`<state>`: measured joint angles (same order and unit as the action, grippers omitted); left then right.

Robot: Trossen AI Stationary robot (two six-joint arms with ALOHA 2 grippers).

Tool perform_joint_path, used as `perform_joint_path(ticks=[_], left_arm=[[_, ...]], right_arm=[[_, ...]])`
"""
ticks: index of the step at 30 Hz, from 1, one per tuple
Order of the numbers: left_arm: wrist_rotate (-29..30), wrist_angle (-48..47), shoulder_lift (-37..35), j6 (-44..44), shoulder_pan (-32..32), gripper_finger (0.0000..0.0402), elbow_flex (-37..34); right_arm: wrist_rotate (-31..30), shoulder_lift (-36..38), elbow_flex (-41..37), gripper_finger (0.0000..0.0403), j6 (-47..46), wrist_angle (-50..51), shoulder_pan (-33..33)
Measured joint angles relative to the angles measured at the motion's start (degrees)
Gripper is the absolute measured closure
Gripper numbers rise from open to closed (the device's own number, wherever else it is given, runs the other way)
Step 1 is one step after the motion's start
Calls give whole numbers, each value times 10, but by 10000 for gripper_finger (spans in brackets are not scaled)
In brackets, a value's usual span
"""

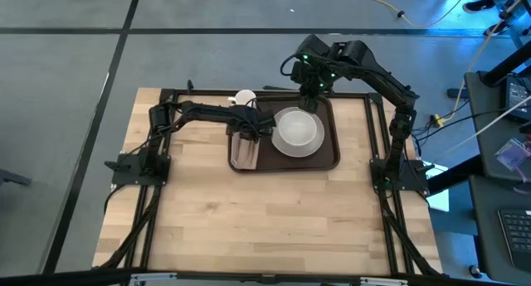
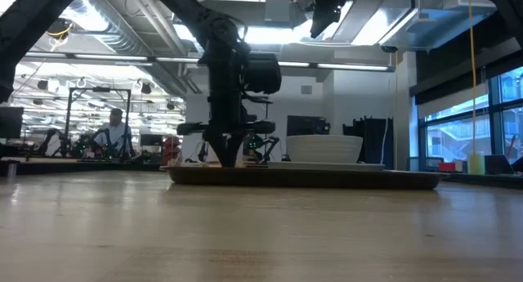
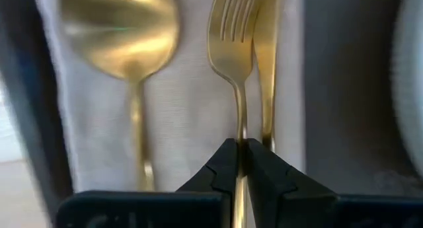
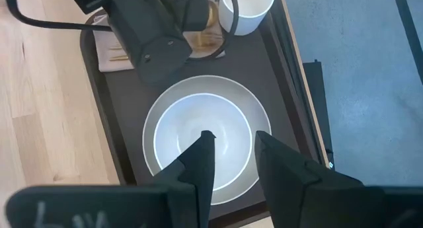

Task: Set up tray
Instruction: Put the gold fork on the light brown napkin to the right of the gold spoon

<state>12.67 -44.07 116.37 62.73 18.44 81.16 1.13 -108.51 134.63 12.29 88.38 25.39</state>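
The dark brown tray [image 1: 270, 163] lies on the wooden table. On it stand a white bowl [image 1: 297, 130] on a plate [image 4: 148, 139] and, on its left part, a tan napkin [image 3: 185, 109]. A gold spoon [image 3: 122, 36], fork [image 3: 231, 43] and knife [image 3: 268, 63] lie side by side on the napkin. My left gripper [image 3: 241, 155] stands over the napkin, pointing steeply down, shut on the fork. My right gripper [image 4: 232, 141] hangs open high above the bowl [image 4: 178, 122], with nothing between its fingers. My left gripper pinches the fork's handle [image 3: 241, 130] between its two fingertips, partway down from the tines. The fingers come from above, pointing steeply down. The fork stretches away along the napkin between spoon and knife; whether it is lifted off the cloth I cannot tell.
A white cup [image 1: 245, 98] stands on the tray's far left corner, close to the left arm. The tray's raised rim [image 2: 310, 178] runs around everything on it. Bare wood [image 1: 265, 220] spreads toward the table's near edge. A person [image 2: 110, 135] sits far off in the room.
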Motion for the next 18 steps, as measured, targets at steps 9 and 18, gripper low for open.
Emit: perform_joint_path(ticks=[9, 18], left_arm=[[-15, 20, -2, -10, 4, 384, 0], [5, 2, -2, -20, 4, 365, 0]], right_arm=[[0, 0, 0, 292, 0, 0, 0], [0, 0, 0, 292, 0, 0, 0]])
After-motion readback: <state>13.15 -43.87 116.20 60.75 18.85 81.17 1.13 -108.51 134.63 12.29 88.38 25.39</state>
